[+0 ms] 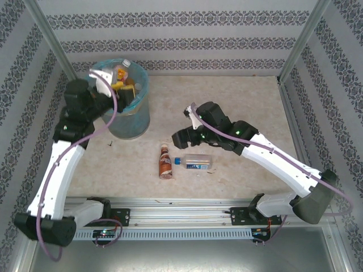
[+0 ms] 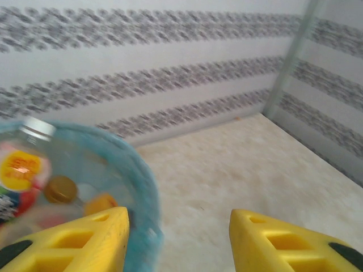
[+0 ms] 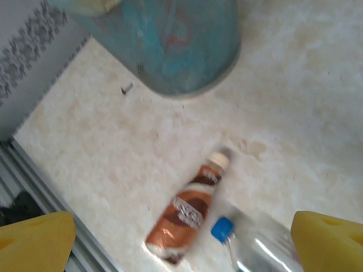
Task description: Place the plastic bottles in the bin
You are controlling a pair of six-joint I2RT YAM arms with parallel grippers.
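Legible text: none.
- Brown bottle (image 3: 186, 214): brown/white label carried lettering, too blurred to read.
- Clear bottle (image 1: 197, 162), blue cap: dark-blue label band, print too small to read.
- White-capped bottle (image 2: 22, 170) in bin (image 2: 146, 195): round yellow/red logo was blurred, unreadable.

Two plastic bottles are counted on the table (image 1: 244, 102), at its near middle: one brown bottle (image 1: 165, 162) and one clear bottle (image 1: 197, 162). One bin (image 1: 135, 120) is seen far left; perhaps three or four heaped bottles (image 1: 121, 75) are held inside.
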